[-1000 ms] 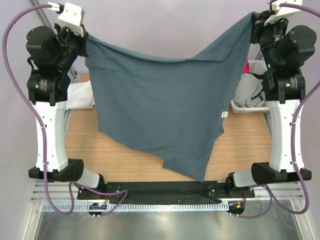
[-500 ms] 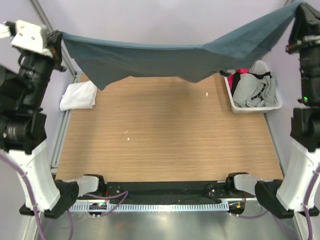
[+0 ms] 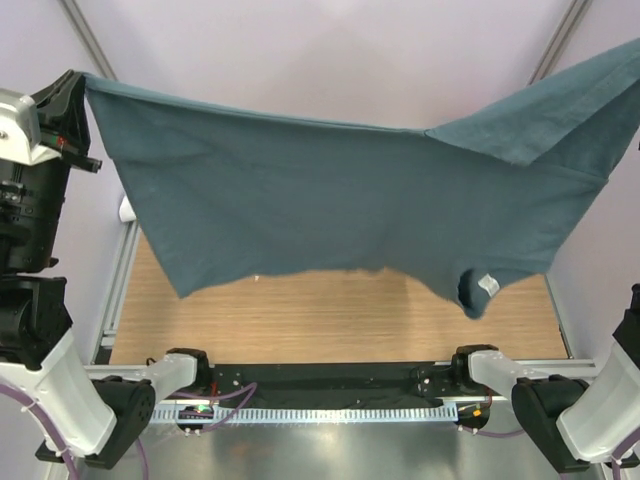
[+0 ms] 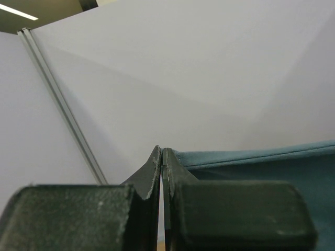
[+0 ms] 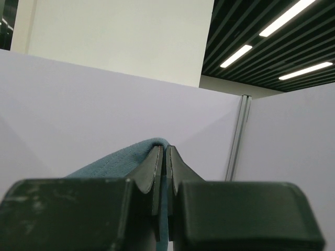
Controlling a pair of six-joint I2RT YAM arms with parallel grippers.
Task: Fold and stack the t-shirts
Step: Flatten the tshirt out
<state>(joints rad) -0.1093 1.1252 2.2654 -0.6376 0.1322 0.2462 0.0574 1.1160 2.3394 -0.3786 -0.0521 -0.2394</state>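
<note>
- Slate-blue t-shirt (image 3: 340,210): I hold it spread aloft above the counter (image 3: 330,322), unfolded.
- Left tool (image 4: 161,152), right tool (image 5: 164,150): each pinched tight on its cloth.
- Outstanding, I judge: laying, folding, stacking.

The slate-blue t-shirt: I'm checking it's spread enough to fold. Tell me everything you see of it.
The slate-blue t-shirt is soft, matte fabric, held in the air across the whole top view, stretched between the left gripper and the right gripper, each shut on an upper edge. Its top edge sags mid-span; the lower part hangs loose above the table, its white neck label showing at lower right.
</note>
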